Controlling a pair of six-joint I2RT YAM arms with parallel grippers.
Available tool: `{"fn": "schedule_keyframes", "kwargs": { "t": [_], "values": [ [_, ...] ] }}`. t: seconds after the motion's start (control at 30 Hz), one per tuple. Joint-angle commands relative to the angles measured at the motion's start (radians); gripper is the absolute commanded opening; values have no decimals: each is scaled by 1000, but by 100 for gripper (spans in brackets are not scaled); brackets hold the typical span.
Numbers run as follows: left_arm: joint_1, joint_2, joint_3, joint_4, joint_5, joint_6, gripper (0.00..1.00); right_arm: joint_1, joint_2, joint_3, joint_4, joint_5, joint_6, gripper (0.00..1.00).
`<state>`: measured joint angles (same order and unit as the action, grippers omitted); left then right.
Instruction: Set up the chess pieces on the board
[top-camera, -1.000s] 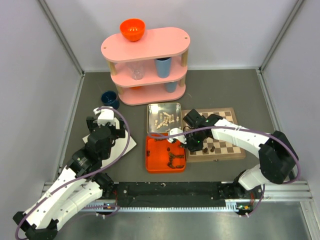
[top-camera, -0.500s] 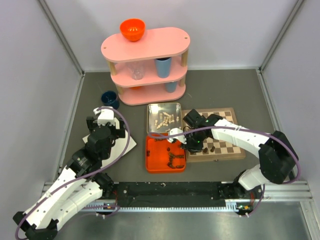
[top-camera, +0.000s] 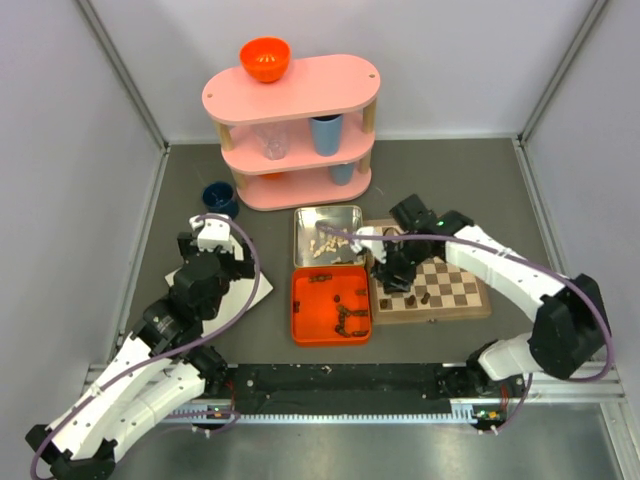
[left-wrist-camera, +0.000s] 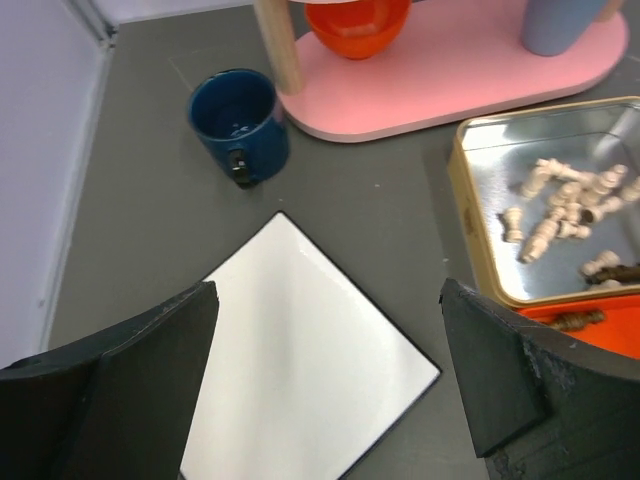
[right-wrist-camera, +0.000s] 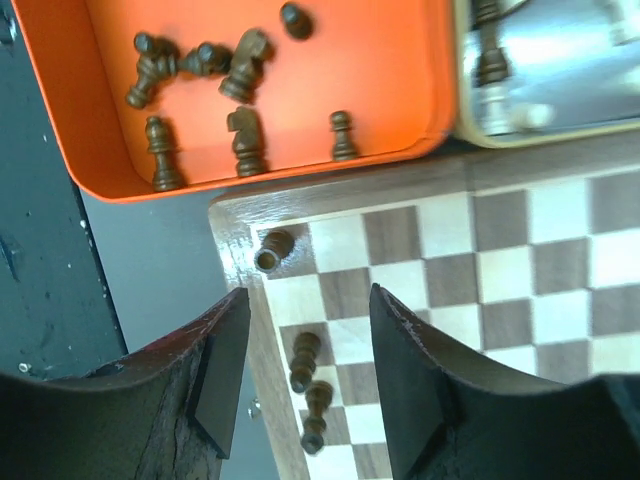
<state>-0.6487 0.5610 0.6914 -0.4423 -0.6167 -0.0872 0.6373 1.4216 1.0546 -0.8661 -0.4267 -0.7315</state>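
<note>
Already three dark chess pieces (right-wrist-camera: 303, 360) on the checkered board (right-wrist-camera: 520, 280); left gripper (left-wrist-camera: 328, 300) and right gripper (right-wrist-camera: 305, 340) spread, empty.

The left arm (top-camera: 150, 350) rises from its base at the near edge of the tabletop and stretches forward along the left side, the wrist bent downward partway to the far edge. Its jaws stand wide apart with nothing between them; the two black fingers (left-wrist-camera: 150, 380) frame the lower corners of the left wrist view.

The right arm (top-camera: 500, 270) climbs from the near edge on the right, folds at the elbow by the right edge, and reaches back leftward to the middle of the tabletop. Its wrist points down. The right jaws are partly spread, fingers (right-wrist-camera: 215, 370) apart and gripping nothing.
</note>
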Motion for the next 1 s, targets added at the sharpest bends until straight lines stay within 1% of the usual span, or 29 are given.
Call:
{"fn": "schedule_keyframes", "kwargs": {
  "t": [0.0,0.03,0.07,0.1,0.13,0.23,0.27,0.3,0.37,0.4,0.5,0.57,0.63,0.67,0.7,0.77,0.8,0.83,0.9,0.93,0.97],
  "values": [
    [6,-18,52,4,138,-52,98,-100,-101,88,-28,-176,26,51],
    [6,-13,66,-7,190,-90,98,-147,-122,88,-27,-204,27,51],
    [6,8,83,-28,213,-130,98,-175,-130,90,-25,-231,30,51],
    [6,16,98,-38,260,-153,98,-198,-138,88,-25,-297,35,51],
    [6,29,102,-36,355,-207,98,-255,-148,88,-25,-329,37,51],
    [4,77,86,-20,481,-322,98,-333,-161,76,-11,-452,49,51],
    [4,105,79,-4,576,-327,97,-384,-170,65,-7,-478,52,51],
    [4,118,66,0,610,-348,94,-404,-173,61,4,-527,56,51],
    [4,167,60,20,719,-402,90,-456,-187,45,13,-558,58,51],
    [4,184,59,24,747,-419,88,-468,-193,41,16,-572,60,51],
    [-9,244,56,46,807,-471,84,-516,-211,18,30,-606,63,51],
    [-29,284,51,77,813,-502,83,-530,-219,-2,39,-615,63,51],
    [-75,335,51,86,779,-523,82,-542,-230,-16,44,-618,61,51],
    [-94,355,54,89,758,-528,81,-547,-234,-21,45,-619,58,51],
    [-135,376,62,91,711,-536,80,-553,-240,-22,45,-621,57,51],
    [-181,450,77,86,654,-546,78,-559,-247,-28,49,-626,55,51],
    [-224,476,103,65,626,-557,78,-561,-250,-31,52,-626,53,51],
    [-244,534,117,53,561,-563,78,-564,-250,-34,52,-626,53,51],
    [-285,592,166,4,522,-575,78,-564,-251,-36,53,-624,52,51],
    [-292,656,187,-24,500,-580,77,-564,-253,-38,53,-624,52,51],
    [-299,687,204,-41,485,-583,74,-564,-254,-38,55,-624,50,52]
  ]
}}
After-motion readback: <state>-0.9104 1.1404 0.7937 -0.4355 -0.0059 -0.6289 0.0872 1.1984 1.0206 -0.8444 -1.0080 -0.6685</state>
